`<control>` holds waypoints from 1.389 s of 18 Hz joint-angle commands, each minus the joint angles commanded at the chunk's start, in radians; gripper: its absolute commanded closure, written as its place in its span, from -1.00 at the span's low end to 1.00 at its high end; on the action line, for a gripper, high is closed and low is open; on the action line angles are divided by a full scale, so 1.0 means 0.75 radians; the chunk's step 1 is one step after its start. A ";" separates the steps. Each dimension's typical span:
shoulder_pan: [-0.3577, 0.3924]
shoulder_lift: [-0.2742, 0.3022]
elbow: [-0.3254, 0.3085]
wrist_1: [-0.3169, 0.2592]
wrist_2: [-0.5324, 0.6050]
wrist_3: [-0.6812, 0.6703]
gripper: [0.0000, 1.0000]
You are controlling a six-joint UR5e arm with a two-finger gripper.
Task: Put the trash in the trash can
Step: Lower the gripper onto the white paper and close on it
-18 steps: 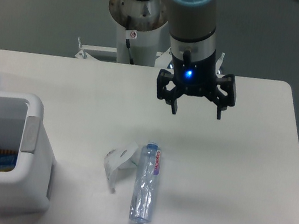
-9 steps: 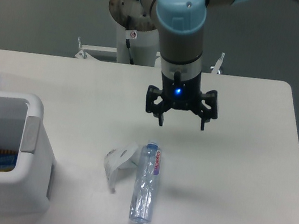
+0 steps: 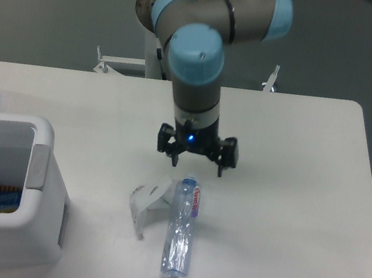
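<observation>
On the worktop [image 3: 290,199] near its middle, both pieces of trash lie unpicked: the clear plastic bottle [image 3: 181,228] and, touching its left side, the crumpled paper scrap [image 3: 146,200]. The hand [image 3: 194,162] hangs well above the bottle's cap end, fingers spread and holding nothing. The bottle's long axis runs away from the camera, cap toward the arm. The trash can [image 3: 3,187] stands at the left; everything is left to do.
</observation>
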 joint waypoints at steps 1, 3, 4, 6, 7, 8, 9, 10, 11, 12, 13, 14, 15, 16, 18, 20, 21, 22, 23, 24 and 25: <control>-0.010 -0.025 -0.006 0.004 0.002 0.004 -1.00; -0.027 -0.057 -0.006 0.053 0.002 -0.002 -1.00; -0.031 -0.072 -0.008 0.080 0.002 -0.002 -1.00; -0.045 -0.090 -0.008 0.090 0.004 -0.004 -1.00; -0.047 -0.092 -0.010 0.090 0.004 -0.004 -1.00; -0.047 -0.090 -0.010 0.090 0.004 -0.004 -1.00; -0.047 -0.092 -0.010 0.092 0.002 -0.004 -1.00; -0.047 -0.092 -0.010 0.090 0.002 -0.004 -1.00; -0.049 -0.098 -0.010 0.090 0.002 -0.004 -0.95; -0.049 -0.100 -0.010 0.090 0.002 -0.004 -0.90; -0.057 -0.102 -0.014 0.090 0.002 0.002 -0.81; -0.080 -0.113 -0.016 0.090 0.002 0.002 -0.66; -0.088 -0.119 -0.019 0.090 0.004 0.000 -0.46; -0.090 -0.119 -0.019 0.088 0.006 -0.004 -0.30; -0.092 -0.119 -0.021 0.086 0.004 -0.006 -0.02; -0.092 -0.119 -0.019 0.084 0.010 -0.010 0.21; -0.092 -0.117 -0.017 0.084 0.008 -0.008 0.34; -0.092 -0.115 -0.017 0.082 0.008 -0.008 0.56; -0.092 -0.111 -0.019 0.078 0.010 -0.008 0.82; -0.092 -0.107 -0.019 0.072 0.008 -0.006 0.95; -0.092 -0.098 -0.019 0.070 0.004 -0.008 0.99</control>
